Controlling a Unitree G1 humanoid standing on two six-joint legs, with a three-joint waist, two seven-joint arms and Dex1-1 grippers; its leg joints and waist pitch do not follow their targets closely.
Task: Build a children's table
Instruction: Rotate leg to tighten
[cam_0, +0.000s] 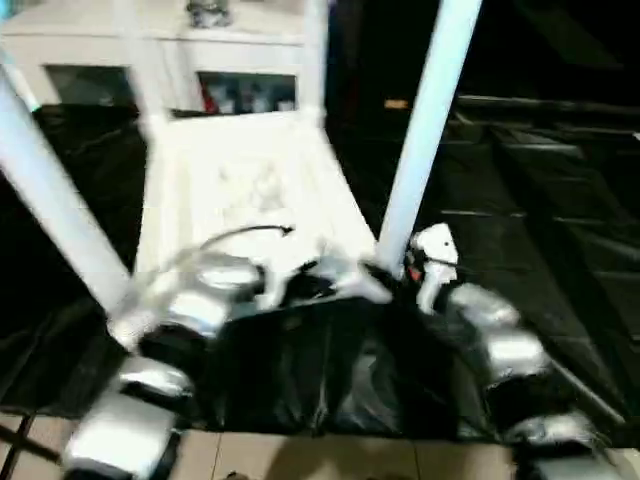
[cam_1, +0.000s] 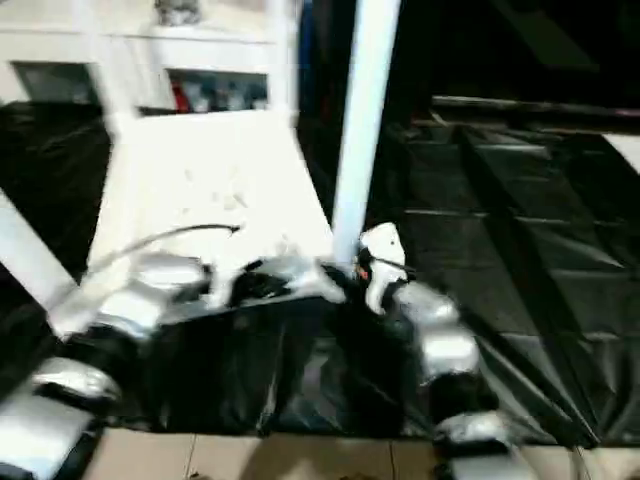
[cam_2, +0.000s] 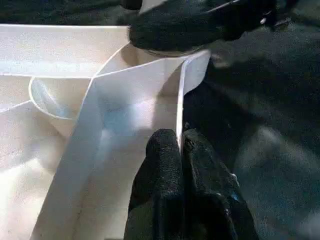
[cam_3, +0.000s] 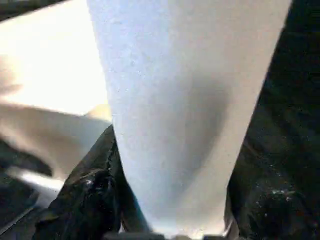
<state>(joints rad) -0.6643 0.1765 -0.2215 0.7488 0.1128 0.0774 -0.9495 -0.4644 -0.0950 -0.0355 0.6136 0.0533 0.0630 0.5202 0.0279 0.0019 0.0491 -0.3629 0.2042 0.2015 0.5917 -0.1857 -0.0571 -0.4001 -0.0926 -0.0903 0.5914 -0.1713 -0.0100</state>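
Your left gripper (cam_2: 181, 150) is pinching the tabletop's rim (cam_2: 179, 107), your right gripper (cam_3: 165, 200) clasping the leg (cam_3: 185, 100); twisting crookedly risks jamming it.

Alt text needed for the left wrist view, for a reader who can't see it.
Two black fingers pinch the thin white edge wall of the upside-down tabletop near a corner. Beside it, ribs frame a round socket; black sheeting lies beyond.
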